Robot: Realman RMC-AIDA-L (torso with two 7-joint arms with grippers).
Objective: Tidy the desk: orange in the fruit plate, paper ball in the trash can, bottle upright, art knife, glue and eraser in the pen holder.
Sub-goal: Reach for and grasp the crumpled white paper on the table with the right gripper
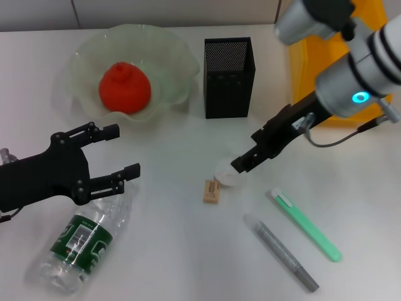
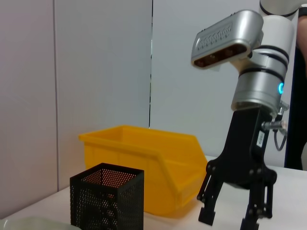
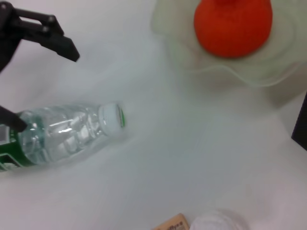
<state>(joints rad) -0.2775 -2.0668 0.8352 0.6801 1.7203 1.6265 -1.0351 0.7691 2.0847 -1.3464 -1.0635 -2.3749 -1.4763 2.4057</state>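
Note:
The orange (image 1: 124,86) lies in the pale green fruit plate (image 1: 172,53) at the back left. The bottle (image 1: 81,241) lies on its side at the front left, and my left gripper (image 1: 122,150) hovers open just above its cap end. My right gripper (image 1: 240,164) is open, its tips at the paper ball (image 1: 225,174) in the middle of the desk. The eraser (image 1: 211,191) sits beside the ball. The green art knife (image 1: 307,226) and grey glue stick (image 1: 282,251) lie at the front right. The pen holder (image 1: 229,78) stands at the back centre, and my right arm partly hides the yellow trash can (image 1: 307,69).
In the left wrist view the trash can (image 2: 144,163) stands behind the pen holder (image 2: 106,196), with the right gripper (image 2: 230,221) to their right. The right wrist view shows the bottle (image 3: 62,134), the orange (image 3: 233,26) and the eraser (image 3: 170,224).

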